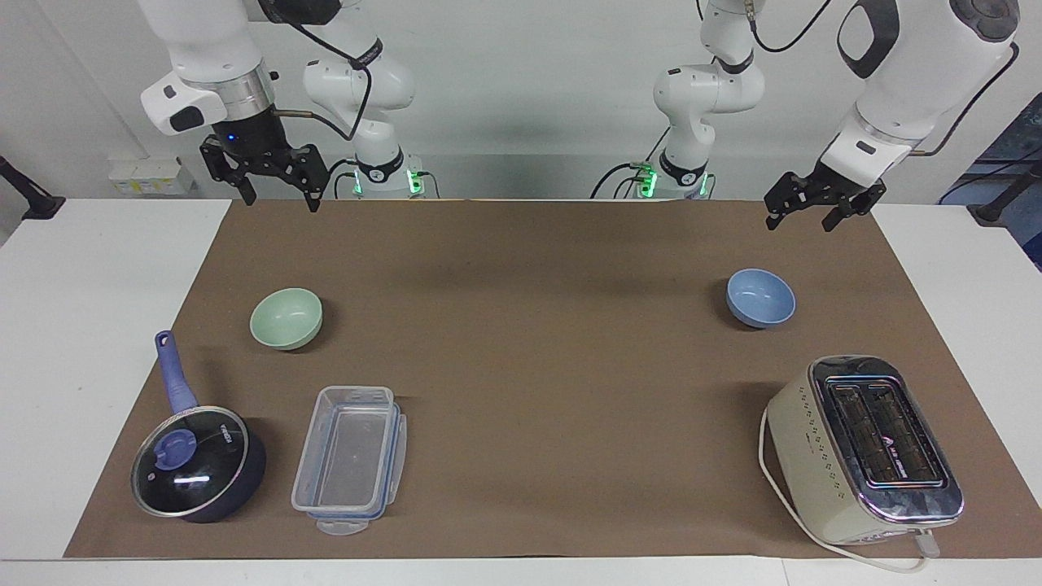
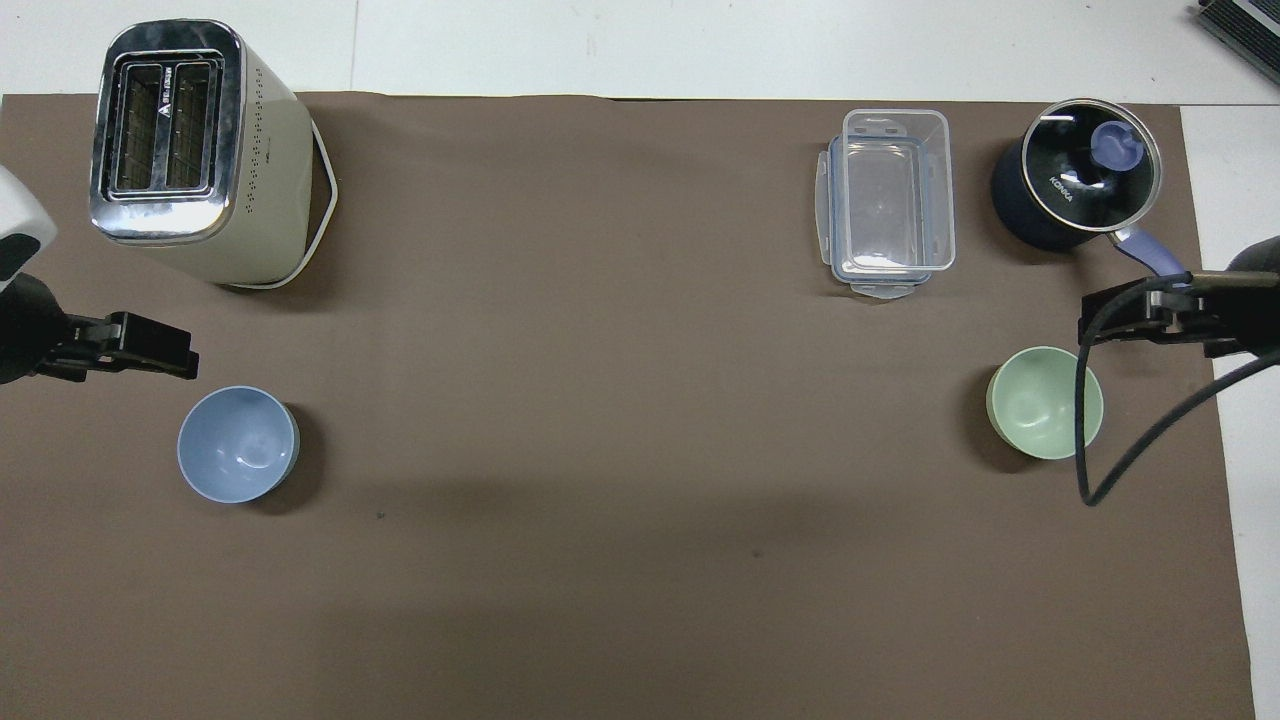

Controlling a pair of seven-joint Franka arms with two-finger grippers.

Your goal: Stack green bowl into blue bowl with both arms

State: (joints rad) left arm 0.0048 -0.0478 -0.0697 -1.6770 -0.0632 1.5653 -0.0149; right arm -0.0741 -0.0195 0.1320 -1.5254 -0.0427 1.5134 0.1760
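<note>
**Both grippers up, bowls untouched**

Starting at the right arm's end: the right gripper (image 1: 277, 189) hangs high above the brown mat (image 1: 521, 268), fingers spread, nothing held. At its 6 o'clock in the facing view sits the green bowl (image 1: 286, 318), upright on the mat, with the lidded saucepan (image 1: 198, 462) and clear container (image 1: 350, 460) farther from the robots. Across to the blue bowl (image 1: 761, 298), upright, well apart from the green one; toaster (image 1: 863, 449) at its 5 o'clock. The left gripper (image 1: 818, 209) hovers at the bowl's 1 o'clock, fingers parted, empty.

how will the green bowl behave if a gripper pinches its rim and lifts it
The green bowl looks like smooth, thin plastic, so probably stiff and light. Its glossy, curved wall may slip in a rim pinch. It is empty and upright on the brown mat; a push would likely slide it, perhaps rocking.
</note>
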